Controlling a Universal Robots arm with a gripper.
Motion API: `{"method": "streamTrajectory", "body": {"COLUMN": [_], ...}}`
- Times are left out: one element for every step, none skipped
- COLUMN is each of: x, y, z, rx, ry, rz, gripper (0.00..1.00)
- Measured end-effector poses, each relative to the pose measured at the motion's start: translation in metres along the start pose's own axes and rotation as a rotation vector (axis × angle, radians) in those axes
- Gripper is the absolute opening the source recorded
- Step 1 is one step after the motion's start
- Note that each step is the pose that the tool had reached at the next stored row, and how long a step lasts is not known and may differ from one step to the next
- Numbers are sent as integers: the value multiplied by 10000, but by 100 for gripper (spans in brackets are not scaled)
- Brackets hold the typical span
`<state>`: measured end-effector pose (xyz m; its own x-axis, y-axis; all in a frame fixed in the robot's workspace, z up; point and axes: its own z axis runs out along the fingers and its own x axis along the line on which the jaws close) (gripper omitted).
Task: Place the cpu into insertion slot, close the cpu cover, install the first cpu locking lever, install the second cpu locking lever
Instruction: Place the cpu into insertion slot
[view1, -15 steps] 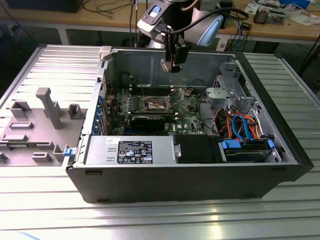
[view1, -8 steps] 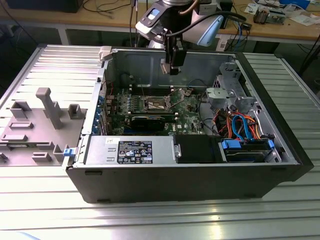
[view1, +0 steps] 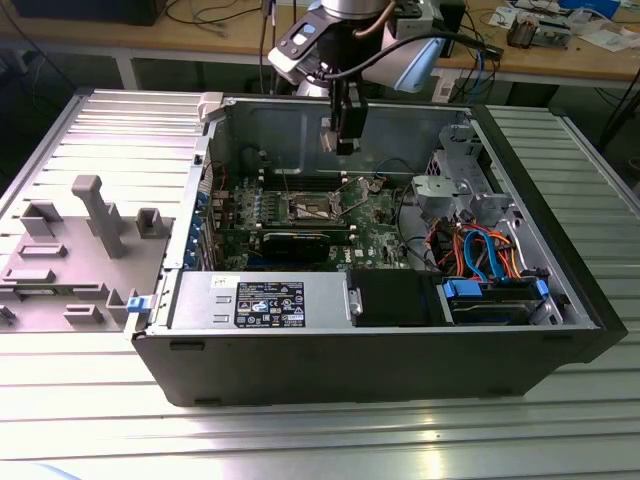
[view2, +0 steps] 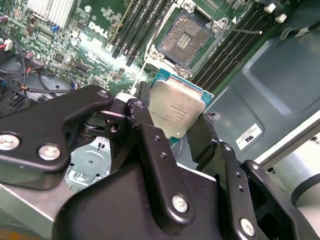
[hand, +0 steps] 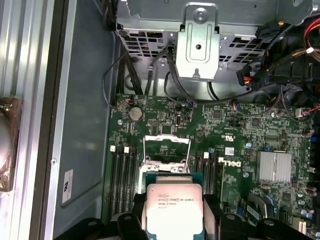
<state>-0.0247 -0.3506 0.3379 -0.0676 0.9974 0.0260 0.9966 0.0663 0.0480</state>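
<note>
The gripper (view1: 345, 135) hangs inside the open computer case (view1: 350, 330), above the motherboard (view1: 375, 240) that lies on the case floor. Its jaws are closed on the cpu (view2: 177, 112), clamping two opposite edges of the chip, with the plain metal top facing the wrist cameras.

The socket (view2: 182, 37) sits near the middle of the motherboard, between the two banks of long memory slots (view2: 145, 25). Its dark centre is bare — no chip is seated in it. A thin wire lever (view2: 240, 31) stands swung out beside one socket corner.

Governing relation: the cpu (hand: 173, 210) is held clear of the socket (hand: 166, 152), well above the board and not touching it. In the first wrist view the chip's edges run parallel to the socket's rim, so the two squares appear matched in rotation. The offset appears to lie along the run of the memory slots — the chip has to travel that way and downward. In the exterior view the gripper stands above the socket (view1: 308, 208), a little toward that view's right and nearer the case's far wall.
</note>
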Motion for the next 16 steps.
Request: {"method": "streamTrajectory", "body": {"x": [0,-1,0,0,0,0,0,0,0,0,0,0,0,0,0,0], "y": [0,0,0,0,0,0,0,0,0,0,0,0,0,0,0,0], "z": [2,3,5,5,5,5,5,5,5,5,5,5,5,5,5,6], "rx": [8,13,16,16,16,16,16,16,16,16,16,16,16,16,16,16], "ry": [-4,-4,-2,-3,-2,-2,-2,-3,-3,-2,-2,-3,-3,-2,-3,-3], "rz": [44,65,89,90,94,96,96,97,97,97,97,98,98,99,104,111], "gripper": [54,54,54,54,54,54,54,54,54,54,54,54,54,54,54,54]}}
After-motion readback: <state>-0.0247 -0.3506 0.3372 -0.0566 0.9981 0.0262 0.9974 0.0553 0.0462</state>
